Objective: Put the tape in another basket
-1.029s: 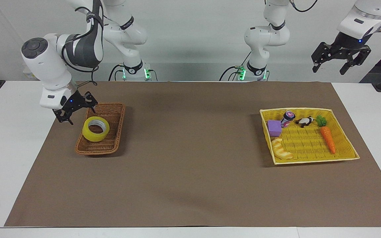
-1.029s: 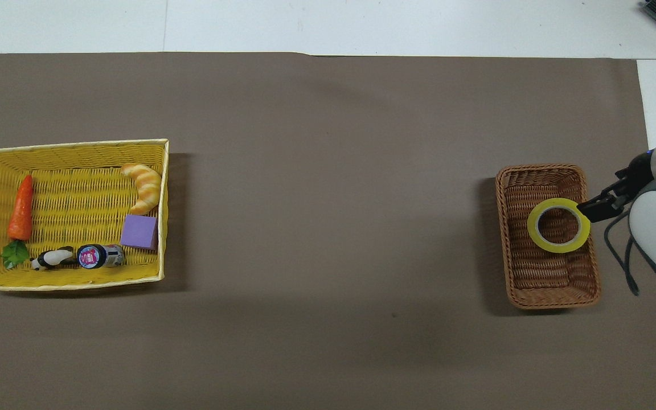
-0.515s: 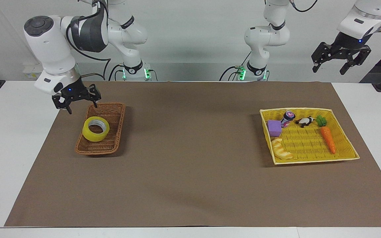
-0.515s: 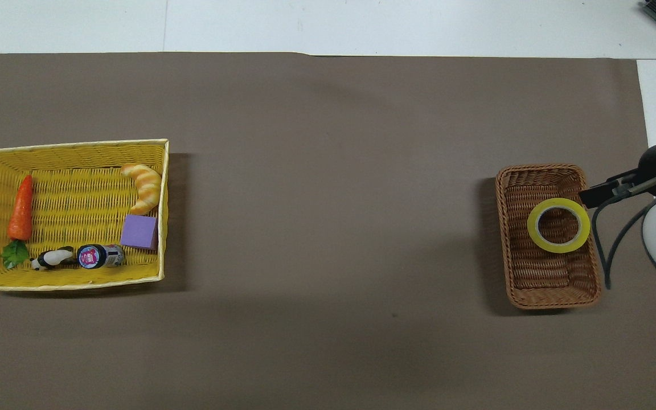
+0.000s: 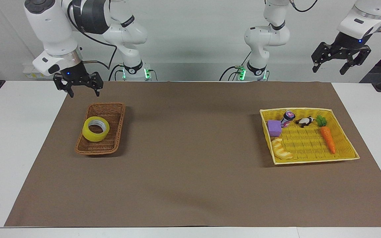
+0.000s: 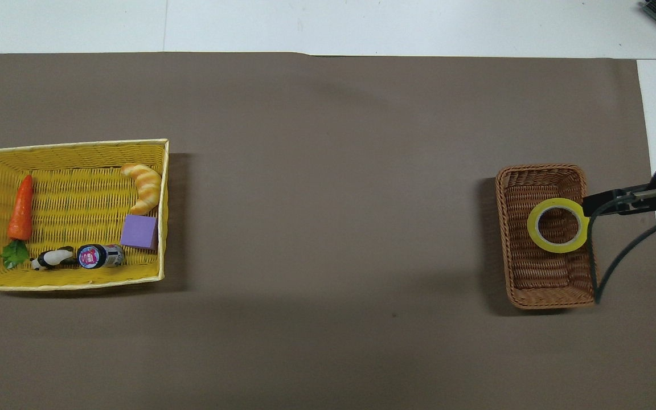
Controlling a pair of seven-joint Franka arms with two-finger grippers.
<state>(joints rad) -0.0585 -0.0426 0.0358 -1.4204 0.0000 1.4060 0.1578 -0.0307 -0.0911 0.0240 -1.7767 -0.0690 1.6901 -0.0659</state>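
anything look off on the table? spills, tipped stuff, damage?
Mostly tidy. The tape sits tilted in the brown wicker basket, propped against one wall. In the yellow basket, the small bottle lies on its side. No spills or visible damage.

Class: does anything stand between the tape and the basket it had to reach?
Nothing: the tape already lies in the brown basket. The open right gripper hangs above it; the open left gripper waits.

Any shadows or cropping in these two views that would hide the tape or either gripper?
Facing view: soft shadows beside the wicker basket and the yellow tray; the tape, right gripper and left gripper all show plainly. Overhead view: tape clear, but both grippers are cropped at the frame's edges.
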